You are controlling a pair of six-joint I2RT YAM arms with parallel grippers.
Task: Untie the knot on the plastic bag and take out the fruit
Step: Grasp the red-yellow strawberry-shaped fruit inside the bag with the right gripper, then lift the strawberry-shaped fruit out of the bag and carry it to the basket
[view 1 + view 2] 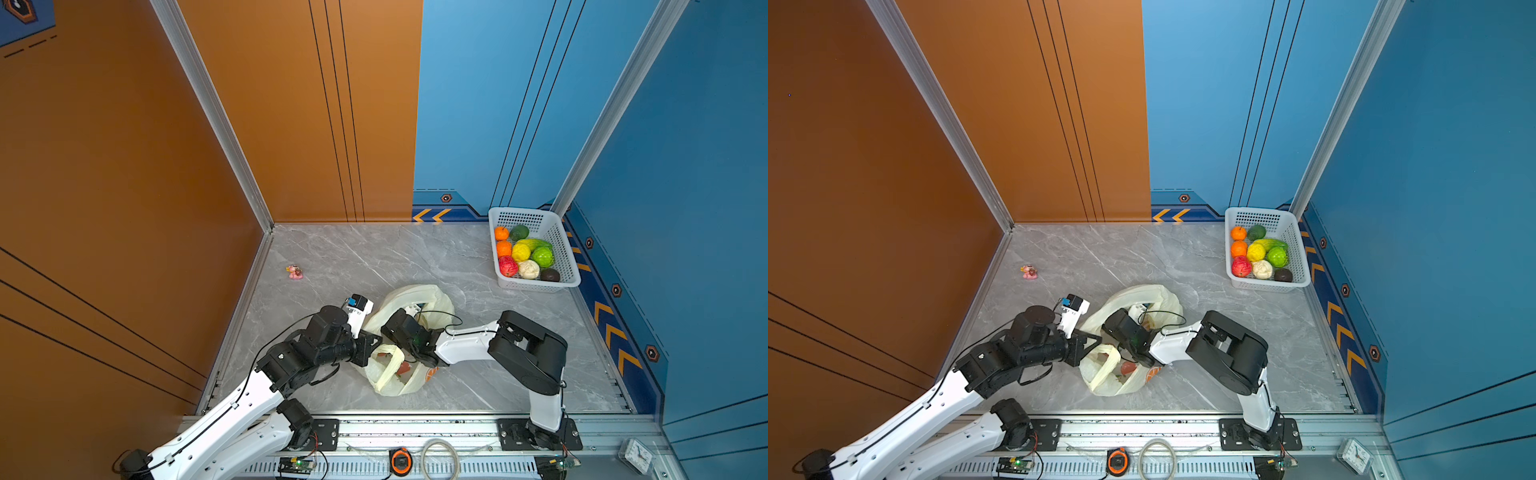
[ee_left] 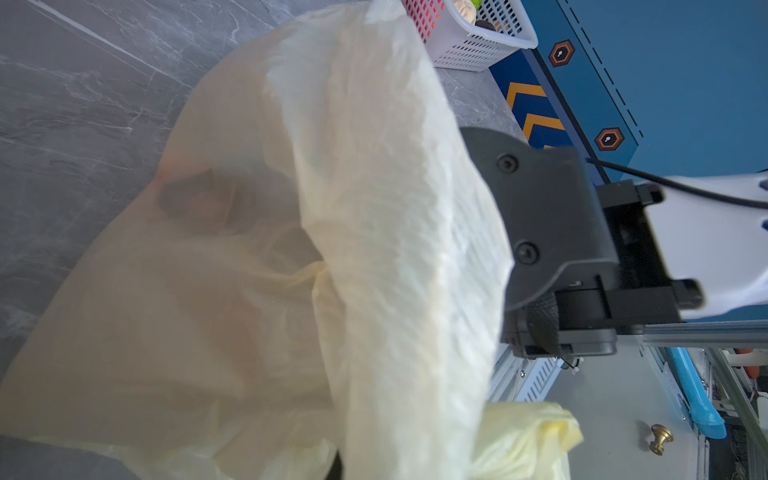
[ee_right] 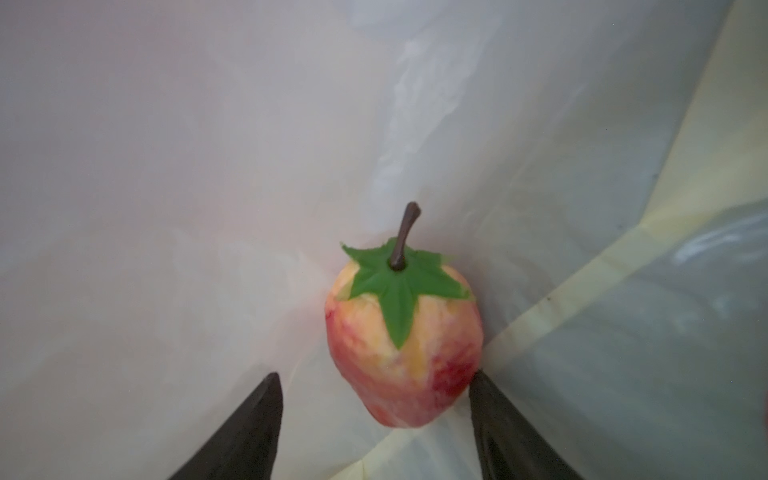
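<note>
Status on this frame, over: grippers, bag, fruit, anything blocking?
Left gripper shut on plastic bag edge. Right gripper open inside bag, jaws astride red-yellow fruit, no grip yet. Nothing between jaws and fruit.

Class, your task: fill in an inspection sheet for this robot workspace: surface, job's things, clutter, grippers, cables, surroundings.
Surface: grey marble-patterned tabletop.
Job's things: thin translucent pale cream plastic bag, mouth open; red-yellow toy fruit with green leaf inside; other toy fruits in white perforated plastic basket; knot not seen.
Clutter: small pink toy figure; orange tape measure and small clock on front rail.
Grippers: left gripper shut, apparently pinching the bag; right gripper open inside the bag, straddling the fruit.
Cables: black cable looping over the bag; pale coiled cable on rail.
Surroundings: orange wall panels, blue wall panels.
</note>
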